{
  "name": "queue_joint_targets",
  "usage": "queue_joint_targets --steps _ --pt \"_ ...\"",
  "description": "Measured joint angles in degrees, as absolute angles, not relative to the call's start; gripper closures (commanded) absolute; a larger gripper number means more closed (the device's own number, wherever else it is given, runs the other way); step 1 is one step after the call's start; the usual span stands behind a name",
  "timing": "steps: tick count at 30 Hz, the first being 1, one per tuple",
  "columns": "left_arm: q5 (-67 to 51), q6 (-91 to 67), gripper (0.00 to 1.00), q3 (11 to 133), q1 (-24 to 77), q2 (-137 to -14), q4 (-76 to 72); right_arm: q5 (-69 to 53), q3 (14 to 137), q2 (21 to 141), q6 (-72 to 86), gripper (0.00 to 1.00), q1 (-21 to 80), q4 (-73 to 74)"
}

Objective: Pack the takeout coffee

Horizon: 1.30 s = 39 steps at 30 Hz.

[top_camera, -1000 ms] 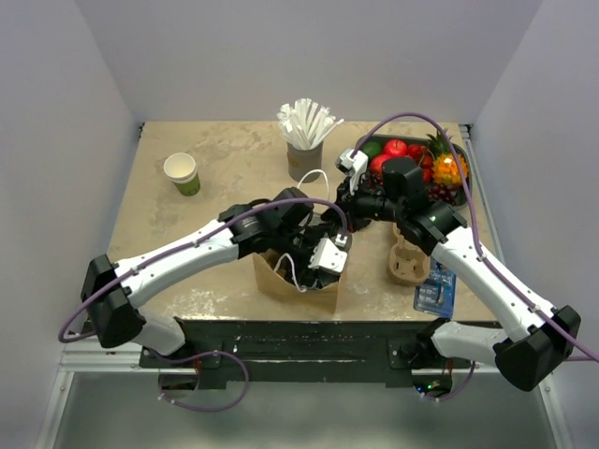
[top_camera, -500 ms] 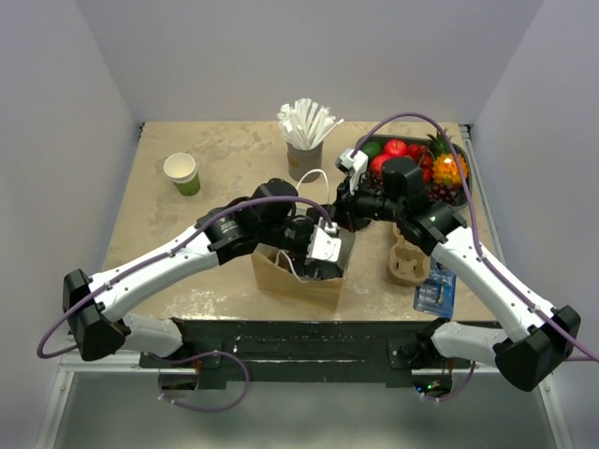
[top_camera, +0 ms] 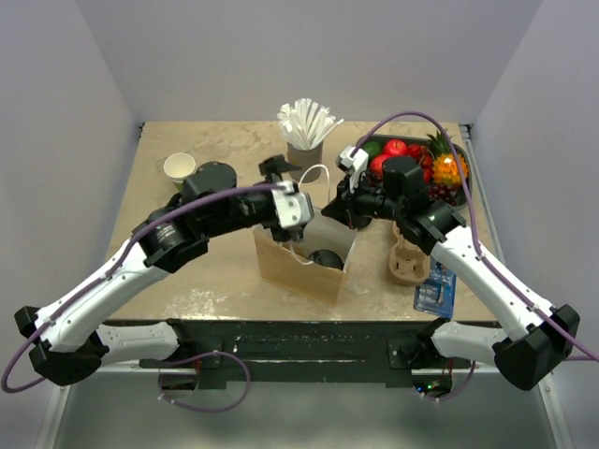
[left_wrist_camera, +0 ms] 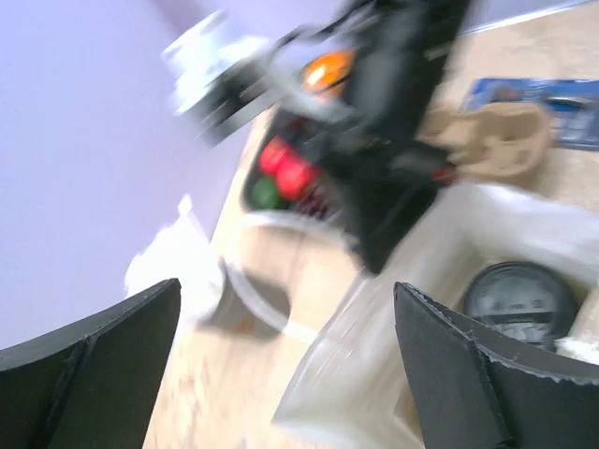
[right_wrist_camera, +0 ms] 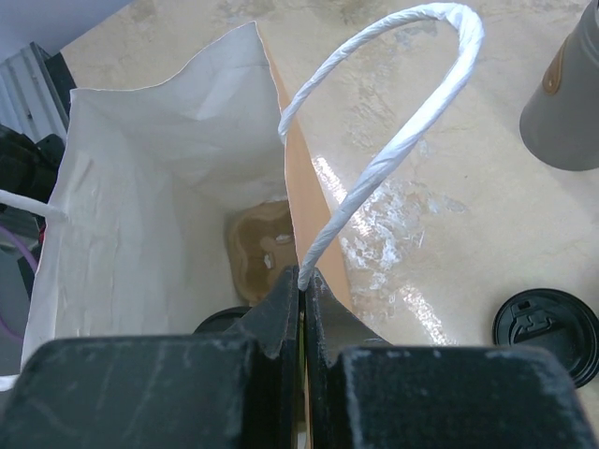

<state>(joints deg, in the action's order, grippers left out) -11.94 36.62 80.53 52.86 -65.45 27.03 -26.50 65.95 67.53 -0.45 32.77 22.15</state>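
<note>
Brown paper bag (top_camera: 292, 273) stood open in the middle of the table (top_camera: 225, 150). The coffee (top_camera: 326, 257) sat down inside it, and only its round black lid showed. A brown cup holder (right_wrist_camera: 267, 241) lay in the bag too. The right gripper (right_wrist_camera: 301, 281) was pinched tight on the bag's rim at 1 o'clock, just where the white handle (right_wrist_camera: 393, 140) joined. The left gripper (left_wrist_camera: 285, 309) was as wide open as could be and held nothing. It hung in the air over the bag's 11 o'clock side. An open paper cup (top_camera: 178, 166) stood at 10 o'clock from the bag, partly behind the left arm. Straws (top_camera: 307, 122) stood at 12 o'clock and fruit (top_camera: 412, 159) at 2 o'clock
</note>
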Motion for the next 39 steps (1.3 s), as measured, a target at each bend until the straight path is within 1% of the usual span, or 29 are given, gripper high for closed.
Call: queue_joint_targets --steps 2,5,8,13,14,15,22,23,25,26,27,28,29,30,34,39 --pt "-7.9 32.1 0.0 80.7 50.2 -64.6 26.8 -26.5 66.0 67.6 -0.7 1.0 32.8 21.9" --pt "-2.7 23.1 0.0 80.7 43.0 -64.2 29.3 -26.4 66.0 67.9 -1.2 1.0 32.8 21.6" --pt "-2.0 16.4 0.04 80.7 37.7 -64.6 33.6 -26.3 66.0 68.1 -1.6 1.0 32.8 21.4" --pt "-7.5 8.0 0.12 79.6 33.0 -66.4 37.7 -26.3 66.1 68.1 -2.3 1.0 32.8 21.4" --pt "-8.7 6.9 0.15 79.3 32.2 -66.8 38.1 -26.3 66.2 68.2 -2.5 1.0 32.8 21.4" --pt "-10.2 5.9 0.21 78.8 31.4 -67.1 38.5 -26.3 66.4 68.2 -2.7 1.0 32.8 21.4" --pt "-17.0 2.8 0.33 74.7 29.8 -67.2 39.6 -26.3 66.8 68.4 -3.5 1.0 32.9 20.6" --pt "-17.8 2.5 0.38 74.1 29.8 -67.2 39.8 -26.3 66.8 68.5 -3.5 1.0 32.9 20.4" --pt "-19.2 2.3 0.44 73.4 29.8 -67.2 40.1 -26.3 66.9 68.8 -3.5 1.0 33.0 19.9" --pt "-19.8 2.3 0.54 73.1 29.8 -67.2 40.2 -26.2 66.9 69.1 -3.5 1.0 33.0 19.7" --pt "-20.3 2.3 0.6 72.8 29.8 -67.2 40.2 -26.2 66.9 69.3 -3.5 1.0 33.0 19.5" --pt "-20.7 2.2 0.7 72.5 29.7 -67.2 40.2 -26.2 66.9 69.4 -3.5 1.0 33.0 19.3" --pt "-21.0 2.4 0.91 72.3 29.8 -67.2 40.3 -26.1 66.9 69.5 -3.4 1.0 33.0 19.2" --pt "-21.3 2.6 1.0 72.2 29.7 -67.2 40.4 -26.1 66.9 69.5 -3.4 1.0 33.0 19.0" --pt "-22.6 4.2 1.0 72.3 29.7 -67.3 40.4 -26.1 67.0 69.5 -3.5 1.0 33.4 18.8" --pt "-26.9 8.1 1.0 73.0 29.6 -67.2 40.9 -24.4 66.5 68.4 -4.3 1.0 35.8 18.1"
